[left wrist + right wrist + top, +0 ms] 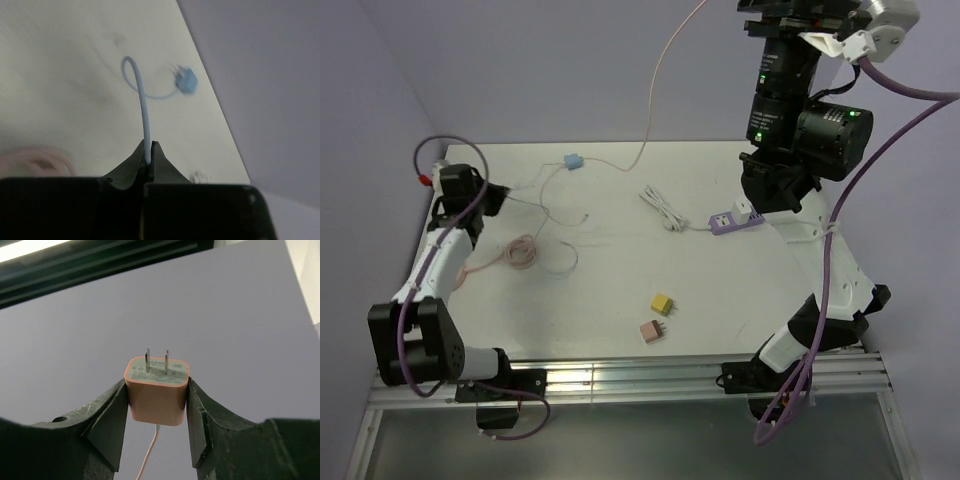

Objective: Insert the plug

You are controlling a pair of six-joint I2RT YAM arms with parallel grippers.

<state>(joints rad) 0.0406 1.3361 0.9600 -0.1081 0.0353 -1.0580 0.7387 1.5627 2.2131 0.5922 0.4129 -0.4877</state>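
Right end effector [156, 384] is clamped on the orange plug [157, 400], one jaw on each side, prongs pointing away from the wrist at the purple wall. We see it held high, well above the desk [610, 290]. Its pink cord [660, 70] hangs from up there down to the back of the desk.

Left end effector [150, 146] is pinched shut on a thin blue cable [145, 110], low over the desk near the left edge. That cable loops off to a blue adapter [186, 80] near the back edge.

Around the target:
- The purple power strip [725, 225] lies right of centre, with a white adapter [745, 208] already in its right end.
- The right arm's black joint overlaps that end in the top view.
- A white bundled cord [662, 210] sits just left of the strip and joins it.
- A pink coil [520, 252] lies by the left arm, and we see thin cable loops spread between it and the blue adapter.
- A yellow adapter [662, 303] and a pink adapter [650, 331] sit near the front, well apart from the strip.

Room:
- We have bare desk between the coil and the strip, and in front of the strip.
- Walls are close on the left and at the back.
- The right desk edge is near the strip.
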